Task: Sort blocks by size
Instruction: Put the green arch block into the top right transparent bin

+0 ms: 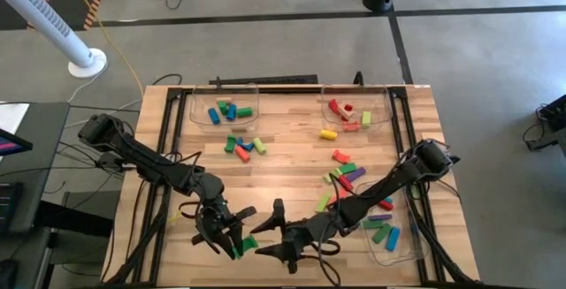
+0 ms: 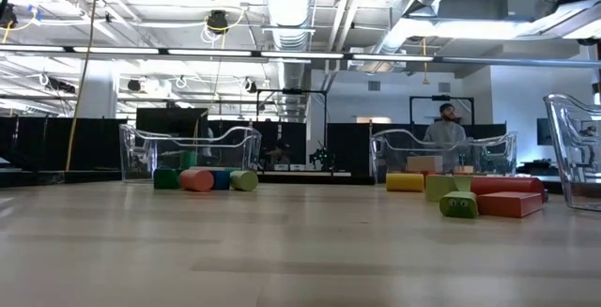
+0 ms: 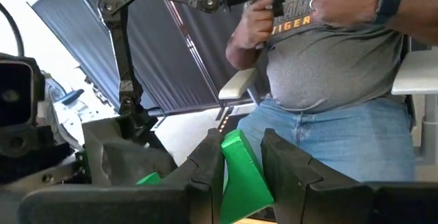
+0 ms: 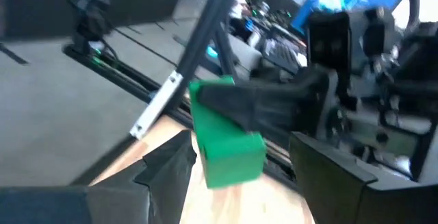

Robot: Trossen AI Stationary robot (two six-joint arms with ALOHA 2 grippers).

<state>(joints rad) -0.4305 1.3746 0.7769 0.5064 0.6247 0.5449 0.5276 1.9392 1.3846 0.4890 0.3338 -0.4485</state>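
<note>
A green block (image 3: 239, 176) sits between the fingers of my left gripper (image 3: 243, 138), which is shut on it above the table's near edge (image 1: 234, 236). My right gripper (image 1: 272, 229) faces it from the right and is open. In the right wrist view its fingers stand on either side of the same green block (image 4: 226, 148); I cannot tell whether they touch it. Other blocks lie loose mid-table (image 1: 243, 145) and toward the right (image 1: 345, 178). More lie in the clear trays. My left gripper pinches the green block by two opposite sides (image 3: 229, 172) between its two fingers. The fingers point about level. The block juts out past the fingertips, tilted, and hangs clear of the table.
Clear trays stand at the far left (image 1: 221, 95), far right (image 1: 354, 95) and near right (image 1: 393, 236), each with blocks in it. Bare wood lies mid-table. A person sits past the table's near side (image 3: 335, 59). Black rails run along the table's sides (image 1: 168, 148).
</note>
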